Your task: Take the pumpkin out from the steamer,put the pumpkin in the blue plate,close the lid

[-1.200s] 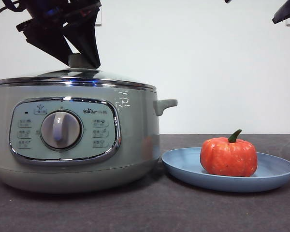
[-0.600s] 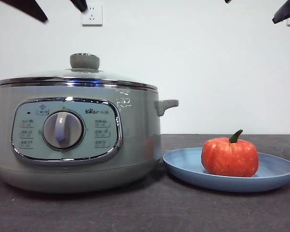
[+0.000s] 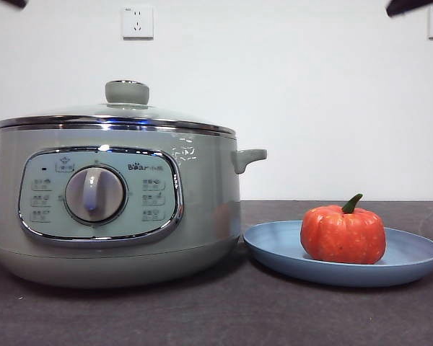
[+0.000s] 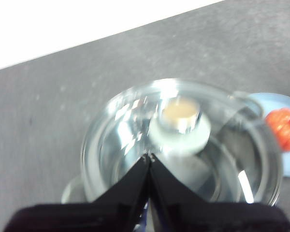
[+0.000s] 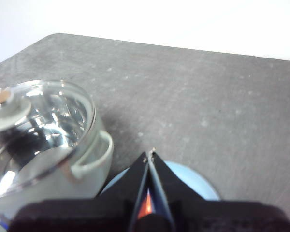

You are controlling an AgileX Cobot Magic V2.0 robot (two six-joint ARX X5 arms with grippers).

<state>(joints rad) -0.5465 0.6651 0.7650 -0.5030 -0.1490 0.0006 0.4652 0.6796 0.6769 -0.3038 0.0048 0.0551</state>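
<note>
Sitting at the desk's left, the steamer [image 3: 115,209] wears its lid [image 3: 115,112]. Above it hangs the left gripper [image 4: 149,157], jaws pressed together. Rightward, the pumpkin [image 3: 343,234] rests in the blue plate [image 3: 411,252] under the right gripper [image 5: 150,153], jaws likewise closed and empty.

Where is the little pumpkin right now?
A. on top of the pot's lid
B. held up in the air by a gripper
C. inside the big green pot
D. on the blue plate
D: the pumpkin sits on the blue plate, beside the steamer, whose lid is on.
</note>
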